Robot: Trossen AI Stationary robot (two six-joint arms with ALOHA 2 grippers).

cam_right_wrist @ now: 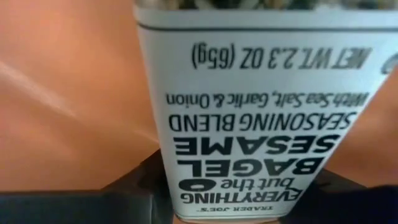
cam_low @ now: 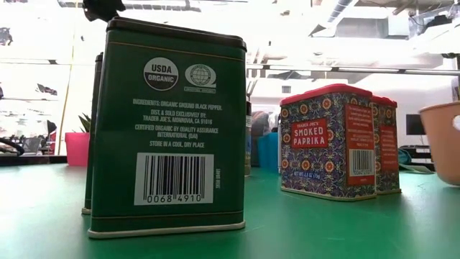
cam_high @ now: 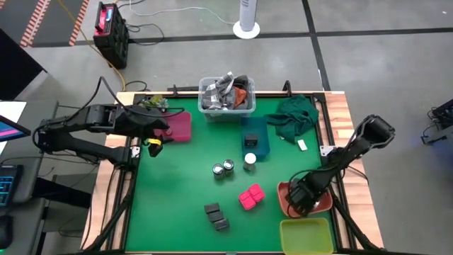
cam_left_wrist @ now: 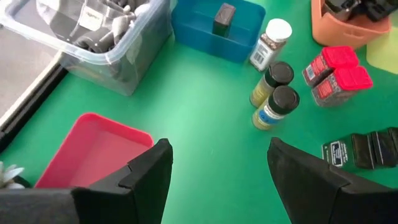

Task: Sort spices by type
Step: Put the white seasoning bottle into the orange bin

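My right gripper [cam_high: 301,198] reaches down into the orange tray [cam_high: 325,205] at the right, shut on a white-labelled seasoning jar [cam_right_wrist: 249,93]. My left gripper [cam_left_wrist: 217,155] hovers open above the pink tray [cam_high: 180,127] at the far left, with nothing between its fingers. On the green mat stand two dark-capped jars [cam_high: 223,168], a white-capped jar [cam_high: 250,161], two pink-lidded paprika tins [cam_high: 250,197] and three dark pepper tins [cam_high: 216,216]. A dark box [cam_left_wrist: 224,17] stands in the blue tray [cam_high: 256,138]. My right gripper pinches the jar's labelled body [cam_right_wrist: 186,186] between its two fingers, one on each side, at the end where the label's title is. The fingers come steeply from above and lie across the jar. The jar is inside the orange tray; whether it rests on the floor is hidden.
A clear bin [cam_high: 226,95] of clutter stands at the far edge and a green cloth [cam_high: 294,117] lies at the far right. A yellow tray [cam_high: 306,235] sits at the near right corner. Open mat lies between the jars and the left edge.
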